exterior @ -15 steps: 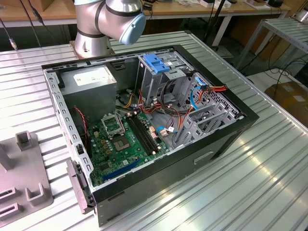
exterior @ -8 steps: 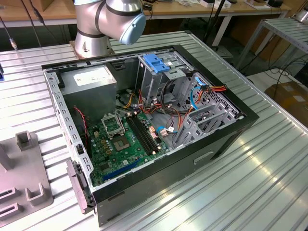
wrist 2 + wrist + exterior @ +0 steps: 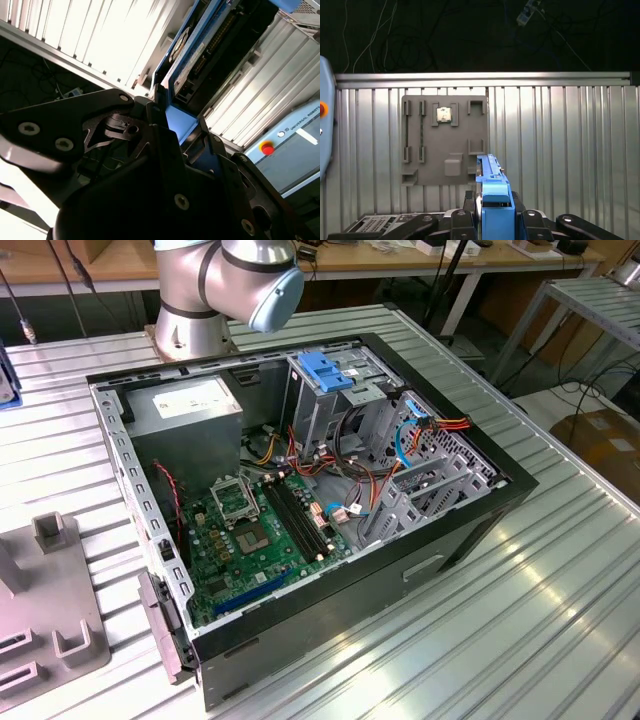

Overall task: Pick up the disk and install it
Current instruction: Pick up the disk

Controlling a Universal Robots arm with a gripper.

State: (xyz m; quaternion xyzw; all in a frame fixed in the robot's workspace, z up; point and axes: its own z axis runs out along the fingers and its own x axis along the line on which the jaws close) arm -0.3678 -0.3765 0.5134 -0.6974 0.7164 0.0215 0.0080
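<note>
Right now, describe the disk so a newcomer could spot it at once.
In the first wrist view, find the ribbed metal table, then the black end effector over it. The disk is the slab clamped edge-on there; its bright blue rail sets it apart from the grey fixture plate beyond.

So everything sits on a silver ribbed aluminium table [image 3: 520, 620] with long grooves running across the top. You get the same surface in the first wrist view [image 3: 570, 150]. Lying right on it is a big black computer tower case [image 3: 350, 640], on its side with the panel off. Near it, toward the exterior view's left, there's a flat grey fixture plate with raised slots [image 3: 60, 610], also seen in the first wrist view [image 3: 455, 135]. The arm's round grey metal base [image 3: 185, 330] stands on the table behind the case.
</note>
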